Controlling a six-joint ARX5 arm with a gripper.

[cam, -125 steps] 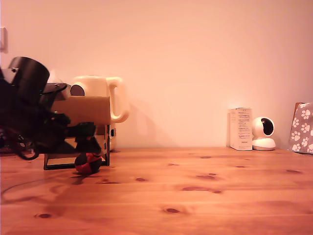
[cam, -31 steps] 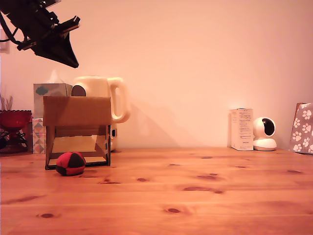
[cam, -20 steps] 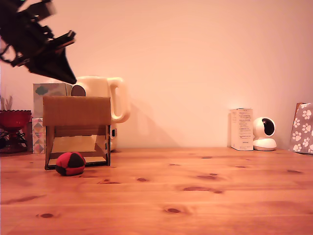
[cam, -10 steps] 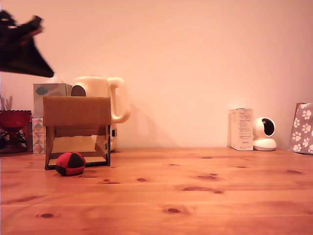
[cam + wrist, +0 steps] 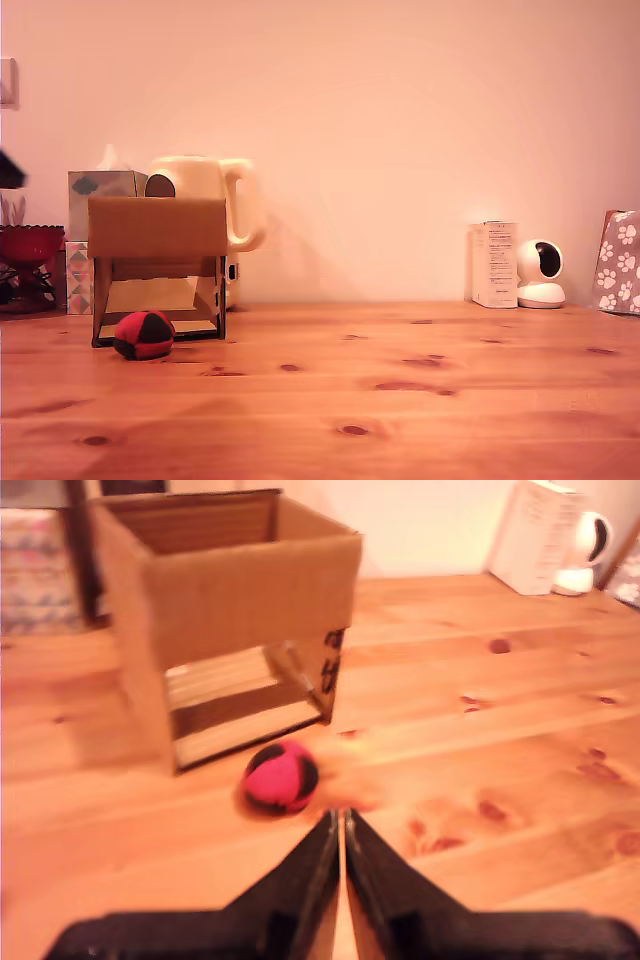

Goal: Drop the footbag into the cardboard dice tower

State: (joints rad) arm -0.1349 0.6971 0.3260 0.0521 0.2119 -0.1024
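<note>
Claw (image 5: 342,818) closed, empty; footbag (image 5: 280,777) lies just before dice tower (image 5: 240,590).

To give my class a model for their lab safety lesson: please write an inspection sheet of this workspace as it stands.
Surface: wooden table, knotty planks.
Job's things: footbag lies on the table before the cardboard dice tower's cut-out, not inside.
Clutter: cream jug and tissue box behind the tower; red bowl at the exterior view's left edge; white carton, small camera, paw-print bag at its right.
End effector: shut, empty, well above and away from the footbag.
Cables: nothing seen.
Surroundings: plain wall.
</note>
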